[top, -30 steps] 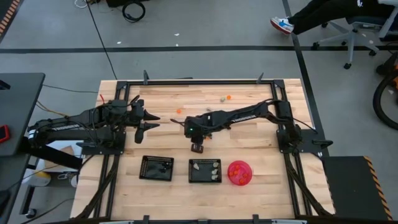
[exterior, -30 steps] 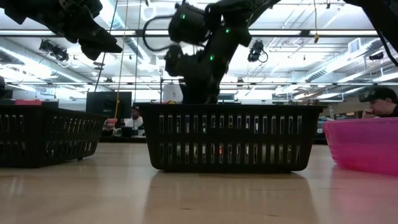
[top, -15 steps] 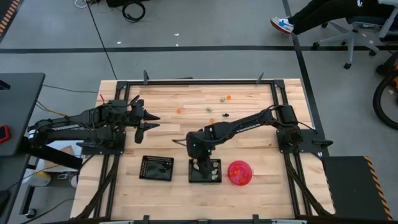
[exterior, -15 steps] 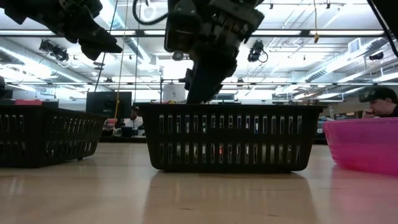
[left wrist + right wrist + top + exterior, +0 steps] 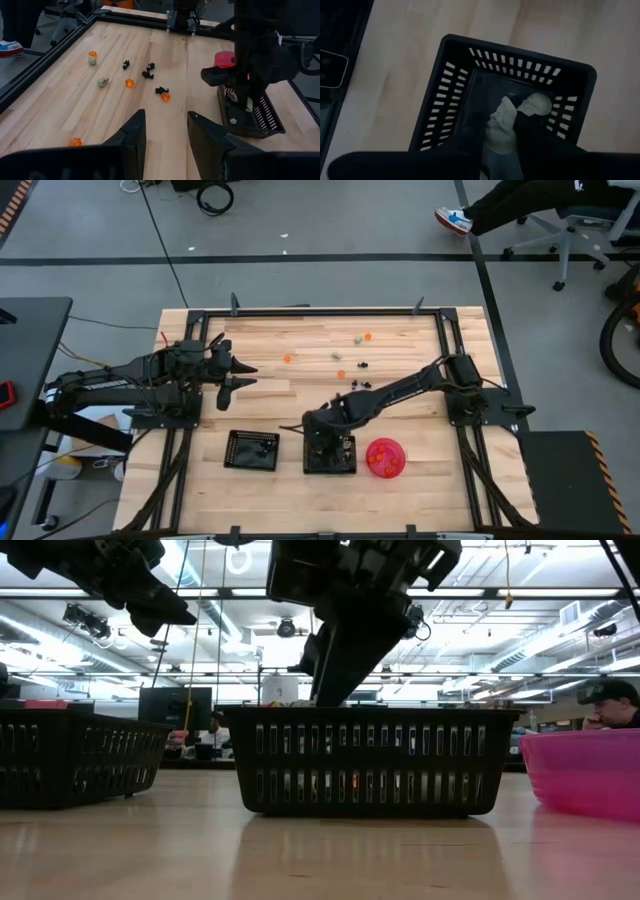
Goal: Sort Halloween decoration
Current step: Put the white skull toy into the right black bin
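Right wrist view has my right gripper (image 5: 501,137) down inside the middle black tray (image 5: 455,95), fingers pinched on a pale cream trinket (image 5: 502,127) — another pale one (image 5: 536,105) lies just beside it on the tray floor. From overhead, that tray sits near the table's (image 5: 250,480) front edge, between a second black tray (image 5: 252,450) and the pink bowl (image 5: 386,458). Loose orange and black trinkets (image 5: 145,80) are scattered toward the far edge. My left gripper (image 5: 240,374) hangs partly open near the left edge, holding nothing.
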Tool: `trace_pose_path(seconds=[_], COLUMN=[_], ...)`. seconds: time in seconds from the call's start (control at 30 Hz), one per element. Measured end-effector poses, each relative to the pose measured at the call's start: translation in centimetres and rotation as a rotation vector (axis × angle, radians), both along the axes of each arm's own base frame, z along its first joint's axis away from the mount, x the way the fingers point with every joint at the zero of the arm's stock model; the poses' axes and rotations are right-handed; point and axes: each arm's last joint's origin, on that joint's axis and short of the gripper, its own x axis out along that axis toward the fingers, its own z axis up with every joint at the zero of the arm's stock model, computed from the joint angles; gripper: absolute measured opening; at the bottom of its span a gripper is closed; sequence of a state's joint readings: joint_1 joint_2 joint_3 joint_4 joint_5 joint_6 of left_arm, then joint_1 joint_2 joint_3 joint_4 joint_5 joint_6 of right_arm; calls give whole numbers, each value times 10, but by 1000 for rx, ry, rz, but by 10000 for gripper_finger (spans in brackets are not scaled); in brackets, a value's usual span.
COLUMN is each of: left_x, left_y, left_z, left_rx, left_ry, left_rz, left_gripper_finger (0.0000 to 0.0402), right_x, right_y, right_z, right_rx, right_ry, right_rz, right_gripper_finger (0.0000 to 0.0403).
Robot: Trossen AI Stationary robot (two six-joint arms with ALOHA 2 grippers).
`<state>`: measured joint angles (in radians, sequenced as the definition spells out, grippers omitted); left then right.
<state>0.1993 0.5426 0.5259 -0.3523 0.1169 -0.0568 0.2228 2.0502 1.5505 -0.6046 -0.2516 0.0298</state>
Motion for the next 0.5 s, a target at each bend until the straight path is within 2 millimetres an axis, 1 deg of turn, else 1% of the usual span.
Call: trace_pose_path(seconds=[0.23, 0.37, 0.5], left_x=[0, 0, 0], left_y=[0, 0, 0], left_z=[0, 0, 0], left_rx=[0, 0, 0], left_ry=[0, 0, 0], left_rz=[0, 0, 0], left_gripper_finger=[116, 116, 116], right_x=[-2, -4, -4], right_y=[11, 13, 13], right_z=[-5, -14, -16], right_rx=[-53, -54, -36], right_ry=[2, -4, -14], right_rz=[-45, -66, -94], right_gripper_finger=[102, 117, 138])
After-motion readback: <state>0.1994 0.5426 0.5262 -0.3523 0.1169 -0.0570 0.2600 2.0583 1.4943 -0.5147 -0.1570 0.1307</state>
